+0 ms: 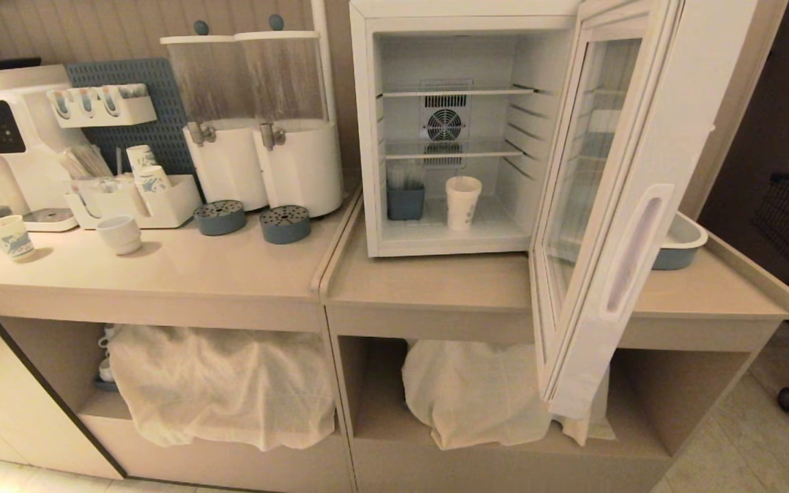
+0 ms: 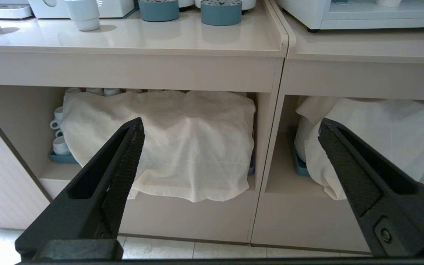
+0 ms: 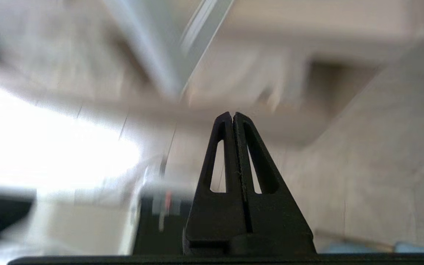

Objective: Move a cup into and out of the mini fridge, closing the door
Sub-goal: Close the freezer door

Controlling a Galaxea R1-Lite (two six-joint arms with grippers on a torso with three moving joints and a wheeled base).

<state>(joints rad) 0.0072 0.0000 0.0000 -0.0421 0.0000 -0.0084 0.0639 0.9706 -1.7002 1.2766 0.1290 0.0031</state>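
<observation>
The cup (image 1: 464, 202) stands upright on the floor of the mini fridge (image 1: 366, 137), just right of a small blue-grey holder (image 1: 405, 203) and below the 2 wire shelves. The door (image 1: 631, 226) hangs wide open, swung out past the counter (image 1: 435, 281) edge. The left gripper (image 2: 230, 140) is parked low with its jaws spread wide (nothing between them), facing the cloth-covered shelves (image 2: 182, 143). The right gripper (image 3: 233, 117) has its fingers pressed together, empty; its surroundings are too blurred to place.

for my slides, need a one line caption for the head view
Mini fridge with door open, cup on its floor.
</observation>
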